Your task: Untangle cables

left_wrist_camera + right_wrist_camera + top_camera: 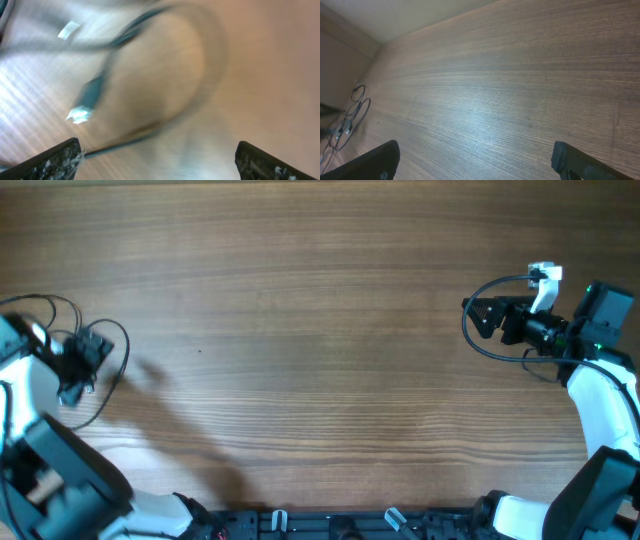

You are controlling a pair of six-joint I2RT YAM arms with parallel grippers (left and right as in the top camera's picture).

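The wide middle of the brown wood-grain tabletop (320, 330) is open wood, so you can sweep either arm across it freely. Your one obstacle is the bundle of thin black cords (135, 25), looped on the wood at the far left edge close around the left gripper (82, 362), with a silver-tipped plug (80, 114) and a curved strand lying just ahead of its spread fingers. Ahead of the wide-spread right gripper (480, 165), bare wood runs all the way to those loops.
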